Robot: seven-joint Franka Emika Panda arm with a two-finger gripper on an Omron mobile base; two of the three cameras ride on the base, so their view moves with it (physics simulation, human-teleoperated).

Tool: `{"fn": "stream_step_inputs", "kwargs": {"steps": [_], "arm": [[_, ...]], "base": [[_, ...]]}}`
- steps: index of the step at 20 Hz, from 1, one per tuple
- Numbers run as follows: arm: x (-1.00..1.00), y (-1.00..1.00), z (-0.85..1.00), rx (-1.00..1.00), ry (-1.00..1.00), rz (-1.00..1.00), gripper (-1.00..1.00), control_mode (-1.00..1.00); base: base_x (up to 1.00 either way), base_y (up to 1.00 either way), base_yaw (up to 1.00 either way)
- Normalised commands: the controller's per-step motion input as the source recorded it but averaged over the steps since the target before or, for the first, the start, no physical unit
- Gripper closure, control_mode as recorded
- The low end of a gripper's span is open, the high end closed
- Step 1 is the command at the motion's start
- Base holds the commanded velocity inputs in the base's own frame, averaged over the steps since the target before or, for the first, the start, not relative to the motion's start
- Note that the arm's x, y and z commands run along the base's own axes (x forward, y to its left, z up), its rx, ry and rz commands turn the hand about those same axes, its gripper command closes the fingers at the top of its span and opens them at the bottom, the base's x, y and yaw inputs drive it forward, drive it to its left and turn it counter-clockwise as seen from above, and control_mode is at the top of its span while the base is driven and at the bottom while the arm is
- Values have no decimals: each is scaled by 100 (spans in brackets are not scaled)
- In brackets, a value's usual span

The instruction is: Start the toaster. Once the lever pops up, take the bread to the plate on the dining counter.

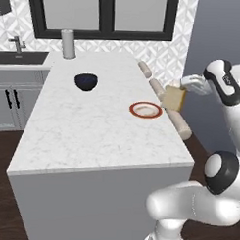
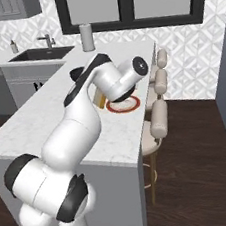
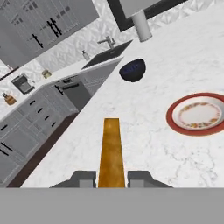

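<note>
Two-finger gripper (image 3: 111,178) clamped shut on the flat tan-orange bread slice (image 3: 111,151); in the hand view the slice runs edge-on between the two dark fingertips (image 3: 83,177); left base view shows the same slice (image 1: 173,98) held up in the air at the right edge of the long white grey-veined marble dining counter (image 1: 82,125), broad face tilted toward the camera; it hangs just to the right of the small round plate with red-orange rim and pale centre (image 1: 146,110), above the counter edge, not touching the plate; the plate sits flat on the marble near that right edge, nothing on it; right base view: plate (image 2: 123,105) partly behind the white arm, a sliver of bread (image 2: 101,99) visible beside the wrist; dark round bowl (image 1: 86,82) further back and left on the same top, well apart from the plate; grey upright cylinder (image 1: 68,44) at the far end of the counter; row of beige cushioned stools (image 2: 159,116) along the right side of the island; dark sink with metal tap (image 2: 41,54) on the back counter; toaster not identifiable in these views.
</note>
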Motion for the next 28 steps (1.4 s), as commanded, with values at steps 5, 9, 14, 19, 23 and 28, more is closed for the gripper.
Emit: {"fn": "stream_step_inputs", "kwargs": {"steps": [5,9,14,19,23,28], "arm": [[88,0,-71,0,0,0,100,-100],[70,0,-40,2,-4,0,100,-100],[55,0,-21,2,-1,0,100,-100],[16,1,-27,0,-3,0,100,-100],[1,0,-16,0,-5,0,100,-100],[2,26,0,0,-2,0,100,-100]], "base": [[0,0,0],[0,0,0],[0,0,0],[0,0,0],[0,0,0],[0,0,0]]}}
